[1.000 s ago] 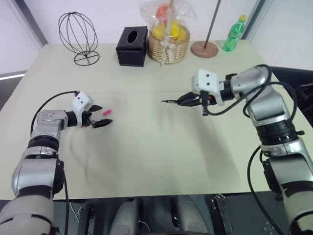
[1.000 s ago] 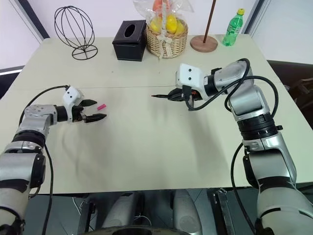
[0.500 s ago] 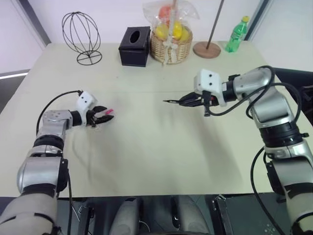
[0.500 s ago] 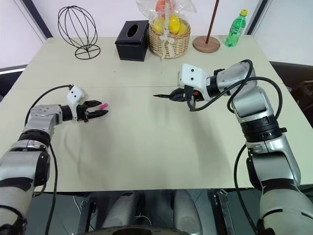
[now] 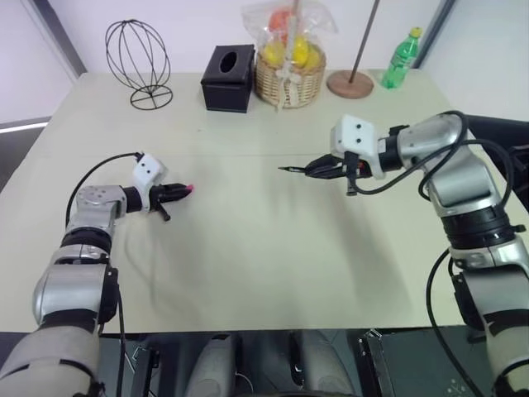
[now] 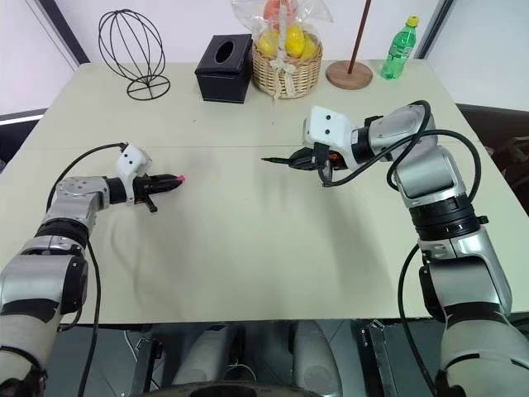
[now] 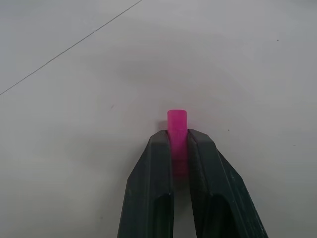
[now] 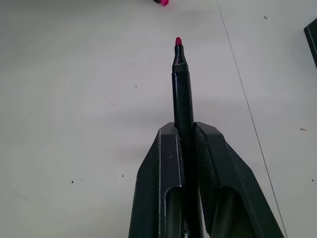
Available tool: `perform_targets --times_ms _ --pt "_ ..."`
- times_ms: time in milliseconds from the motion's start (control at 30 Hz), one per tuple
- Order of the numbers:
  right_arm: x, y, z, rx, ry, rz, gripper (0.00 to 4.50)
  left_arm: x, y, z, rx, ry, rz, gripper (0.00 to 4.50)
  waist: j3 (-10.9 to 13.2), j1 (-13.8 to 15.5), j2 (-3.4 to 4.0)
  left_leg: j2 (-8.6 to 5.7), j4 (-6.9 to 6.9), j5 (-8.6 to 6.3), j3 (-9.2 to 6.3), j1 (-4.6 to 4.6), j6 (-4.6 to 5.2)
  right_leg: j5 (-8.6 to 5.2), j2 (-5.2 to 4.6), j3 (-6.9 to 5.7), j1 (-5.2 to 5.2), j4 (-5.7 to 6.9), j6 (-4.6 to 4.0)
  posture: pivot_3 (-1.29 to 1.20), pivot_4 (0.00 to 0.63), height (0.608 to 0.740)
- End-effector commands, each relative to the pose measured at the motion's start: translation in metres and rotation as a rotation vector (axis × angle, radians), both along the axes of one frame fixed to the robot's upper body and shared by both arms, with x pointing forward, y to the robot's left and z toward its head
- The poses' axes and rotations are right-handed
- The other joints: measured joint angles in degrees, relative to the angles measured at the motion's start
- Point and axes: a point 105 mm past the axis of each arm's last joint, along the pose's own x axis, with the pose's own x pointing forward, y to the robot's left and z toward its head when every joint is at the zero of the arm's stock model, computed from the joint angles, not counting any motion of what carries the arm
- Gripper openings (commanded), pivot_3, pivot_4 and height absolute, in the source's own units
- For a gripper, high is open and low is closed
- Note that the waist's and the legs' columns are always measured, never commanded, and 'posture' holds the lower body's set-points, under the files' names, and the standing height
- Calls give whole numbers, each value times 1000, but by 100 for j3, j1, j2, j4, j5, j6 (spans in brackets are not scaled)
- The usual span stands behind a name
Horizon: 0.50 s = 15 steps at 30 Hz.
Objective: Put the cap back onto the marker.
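So the cap [image 7: 177,130] is being pinched in the left claw [image 5: 176,191], fingers clamped on it with the pink end poking out past the tips, low over the surface [image 5: 248,248] on the left side. The marker [image 8: 182,94] is being gripped by the right claw [image 5: 324,169], shut tight on the black barrel, with the fine tip sticking out toward the left. The whole thing is hinging on this: the two are being held well apart, the cap lying left of and a bit nearer than the marker tip, and both long axes are running roughly left-right, so the open end probably needs lining up with the tip. No brand, label or readable writing is being shown on either piece.
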Motion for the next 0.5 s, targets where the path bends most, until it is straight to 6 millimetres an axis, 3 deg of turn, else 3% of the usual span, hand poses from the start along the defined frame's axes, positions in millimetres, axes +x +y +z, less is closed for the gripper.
perform_targets --times_ms 33,233,500 --pt "2 -4 12 -3 -44 1 0 7 -9 53 26 -151 -98 33 1 16 -1 -1 0 0 0 -1 0 0 0 0 0 -1 0 0 150 740" --pt "7 2 19 -20 -39 42 0 -5 -54 114 76 -272 -408 33 2 21 -3 -5 5 0 1 -7 0 0 -3 -2 0 -2 0 0 150 740" --pt "5 19 27 -43 -40 134 0 -22 -93 132 117 -322 -615 33 2 -70 -2 6 3 0 0 -5 0 0 8 -1 -1 -3 1 0 150 740"
